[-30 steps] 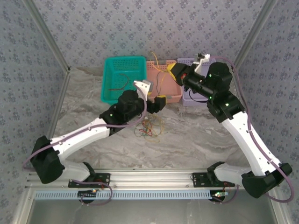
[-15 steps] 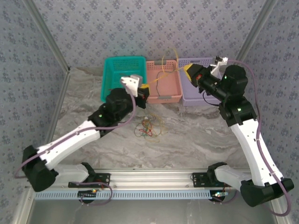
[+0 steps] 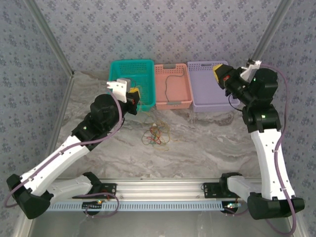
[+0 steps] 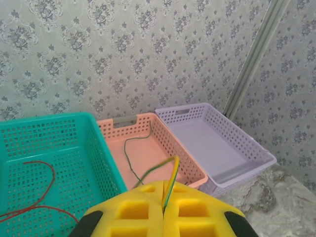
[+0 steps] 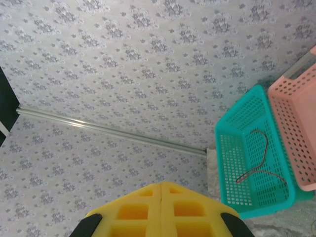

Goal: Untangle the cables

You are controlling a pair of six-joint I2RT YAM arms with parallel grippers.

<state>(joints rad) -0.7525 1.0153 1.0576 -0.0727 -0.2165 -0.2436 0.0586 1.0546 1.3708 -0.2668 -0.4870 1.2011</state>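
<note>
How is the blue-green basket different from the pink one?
The teal basket holds a red cable; the pink basket holds a green cable. The teal basket sits at the row's left end, the pink basket in the middle. Both are perforated plastic, side by side.

i'm looking at a grey-white marbled tabletop (image 3: 212,143). along its far edge three baskets stand side by side: a teal perforated plastic basket (image 3: 116,69) on the left, a salmon-pink perforated plastic basket (image 3: 183,89) in the middle, a lavender perforated plastic basket (image 3: 203,96) on the right. a small tangle of thin coloured cables (image 3: 156,135) lies mid-table, apart from them.
</note>
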